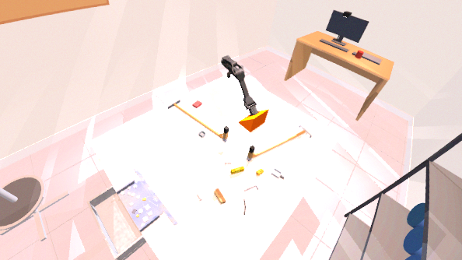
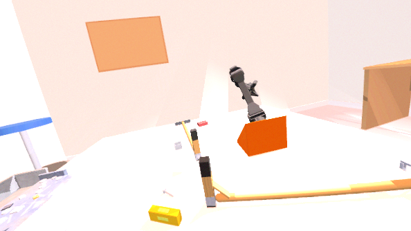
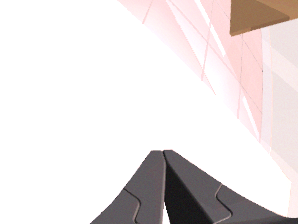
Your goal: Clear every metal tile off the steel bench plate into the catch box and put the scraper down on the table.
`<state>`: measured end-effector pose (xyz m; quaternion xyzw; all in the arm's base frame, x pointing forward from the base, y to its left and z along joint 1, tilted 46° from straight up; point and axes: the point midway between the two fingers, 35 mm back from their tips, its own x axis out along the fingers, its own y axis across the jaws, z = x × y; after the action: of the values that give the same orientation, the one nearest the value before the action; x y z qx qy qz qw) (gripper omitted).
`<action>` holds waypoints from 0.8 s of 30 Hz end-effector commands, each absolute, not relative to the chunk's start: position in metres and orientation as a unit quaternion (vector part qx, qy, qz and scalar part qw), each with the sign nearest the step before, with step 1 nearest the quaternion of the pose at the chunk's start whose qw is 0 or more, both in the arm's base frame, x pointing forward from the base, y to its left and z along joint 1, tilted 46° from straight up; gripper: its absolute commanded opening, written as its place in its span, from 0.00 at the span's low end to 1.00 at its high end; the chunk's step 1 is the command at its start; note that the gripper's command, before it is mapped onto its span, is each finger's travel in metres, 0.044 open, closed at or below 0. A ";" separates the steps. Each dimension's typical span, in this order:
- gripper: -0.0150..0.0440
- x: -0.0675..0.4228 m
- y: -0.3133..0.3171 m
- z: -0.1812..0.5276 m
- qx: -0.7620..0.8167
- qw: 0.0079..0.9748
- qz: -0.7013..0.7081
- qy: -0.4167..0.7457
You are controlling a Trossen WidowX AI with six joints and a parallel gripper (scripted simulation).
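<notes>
Reaching up and away from the desk, our dark six-joint arm (image 1: 244, 87) rises from an orange wedge-shaped base (image 1: 254, 121) near the desk's far edge, and its gripper (image 3: 162, 183) is fully closed on nothing, the two dark fingers pressed together in the wrist view.

We see two long wooden-handled scrapers on the white desk (image 1: 311, 165). One long scraper (image 1: 198, 119) lies toward the far left corner, its black-capped end near the middle. The other scraper (image 1: 278, 144) stretches toward the right edge.

At the near left corner sits the steel bench plate (image 1: 155, 208) scattered with small metal tiles (image 1: 138, 195), and the open grey catch box (image 1: 117, 219) adjoins it on the left.

Between arm and plate we see clutter: a yellow block (image 1: 237, 170), a smaller yellow piece (image 1: 259, 172), a brown wooden stick (image 1: 219, 195), a grey cube (image 1: 201, 134) and thin rods (image 1: 250, 188).

Off the desk, a wooden table with a monitor (image 1: 346, 26) stands at the far right.
</notes>
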<state>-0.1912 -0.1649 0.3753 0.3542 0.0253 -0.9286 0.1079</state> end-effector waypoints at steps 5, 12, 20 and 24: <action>0.25 -0.179 -0.189 0.372 0.356 0.153 -0.920 0.052; 0.25 -0.167 -0.209 0.369 0.356 0.187 -0.912 0.076; 0.25 -0.151 -0.230 0.364 0.355 0.227 -0.901 0.102; 0.25 -0.142 -0.240 0.362 0.353 0.246 -0.895 0.116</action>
<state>-0.1497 -0.2312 0.3634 0.3545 0.1052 -0.9010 0.2266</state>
